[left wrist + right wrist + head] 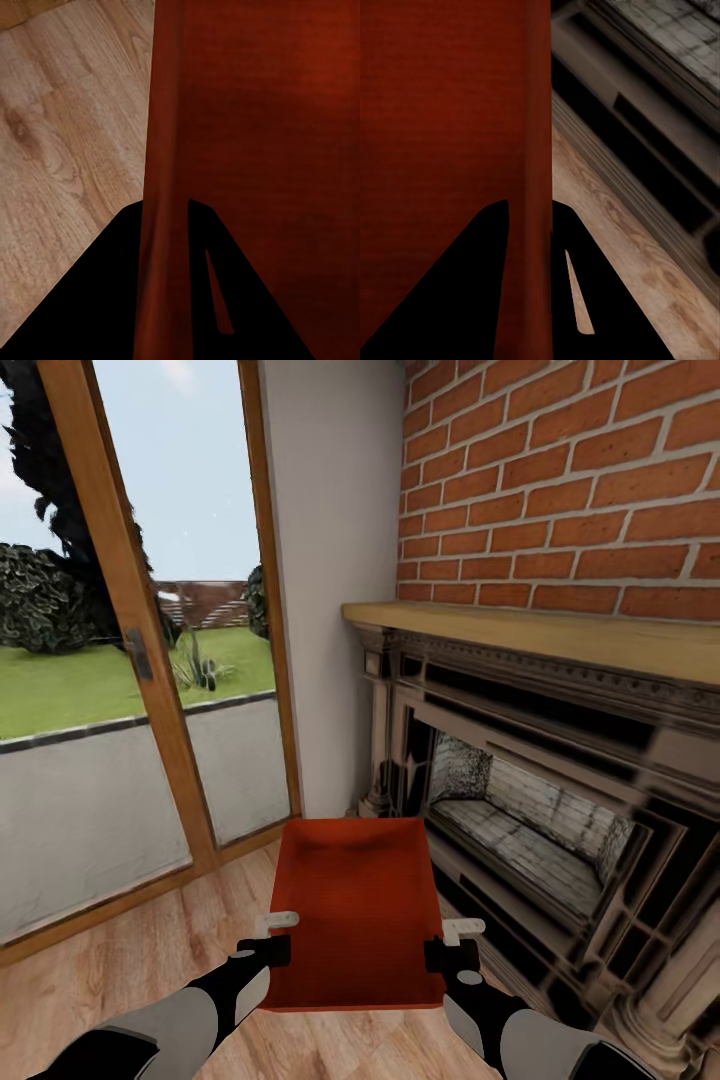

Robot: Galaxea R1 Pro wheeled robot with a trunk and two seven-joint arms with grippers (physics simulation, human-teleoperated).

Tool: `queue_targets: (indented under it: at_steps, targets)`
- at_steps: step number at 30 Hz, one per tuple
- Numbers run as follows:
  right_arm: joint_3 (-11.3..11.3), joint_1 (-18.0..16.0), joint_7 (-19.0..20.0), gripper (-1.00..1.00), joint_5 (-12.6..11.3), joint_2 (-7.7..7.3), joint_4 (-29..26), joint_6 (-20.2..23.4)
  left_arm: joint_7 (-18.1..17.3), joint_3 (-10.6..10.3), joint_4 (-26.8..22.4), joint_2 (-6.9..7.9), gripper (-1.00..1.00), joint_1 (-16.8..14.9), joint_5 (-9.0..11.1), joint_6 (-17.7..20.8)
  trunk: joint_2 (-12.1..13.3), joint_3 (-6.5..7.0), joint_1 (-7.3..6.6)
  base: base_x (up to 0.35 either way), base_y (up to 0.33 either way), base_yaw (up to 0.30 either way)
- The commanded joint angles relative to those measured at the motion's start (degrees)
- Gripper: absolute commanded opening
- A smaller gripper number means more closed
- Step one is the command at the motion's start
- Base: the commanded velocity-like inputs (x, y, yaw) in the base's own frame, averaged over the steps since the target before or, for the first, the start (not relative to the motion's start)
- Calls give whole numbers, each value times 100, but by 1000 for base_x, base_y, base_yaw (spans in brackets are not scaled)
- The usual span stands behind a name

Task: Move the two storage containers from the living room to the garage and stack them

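One orange-red storage container (360,900) is held low in front of me, open top up, over the living room's wood planks. My left gripper (270,950) is shut on its left wall and my right gripper (450,952) is shut on its right wall. In the left wrist view the ribbed red wall (169,150) runs between the black fingers (90,300) of the left gripper (166,206). The right wrist view shows the same: the wall (536,112) is pinched in the right gripper (529,206). The second container, the garage and its concrete floor are out of view.
An ornate dark fireplace (540,810) under a wooden mantel (560,635) and red brick chimney (560,480) stands close on the right. A wood-framed glass door (120,660) to a lawn is on the left, with a white wall (330,560) between. Light plank floor (150,960) lies below.
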Motion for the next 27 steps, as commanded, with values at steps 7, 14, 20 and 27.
queue_targets:
  at_steps: [7, 14, 20, 27]
  targets:
    - [139, 3, 22, -100, -116, -2, 10, -7, 395, 209, -13, 0, -100, -12, -9, -68, 277, 119, -154, 0, 0, 0]
    - [141, 4, 22, -100, -117, -2, 10, -11, 395, 209, -13, 0, -100, -12, -9, -68, 558, 245, -308, 0, 0, 0]
    - [141, 1, 22, -100, -120, -2, 10, -11, 395, 209, -13, 0, -100, -12, -9, -68, 799, 372, -440, 0, 0, 0]
    - [141, 2, 22, -100, -120, -2, 10, -11, 395, 209, -21, 0, -100, -12, -9, -68, 1080, 556, -593, 0, 0, 0]
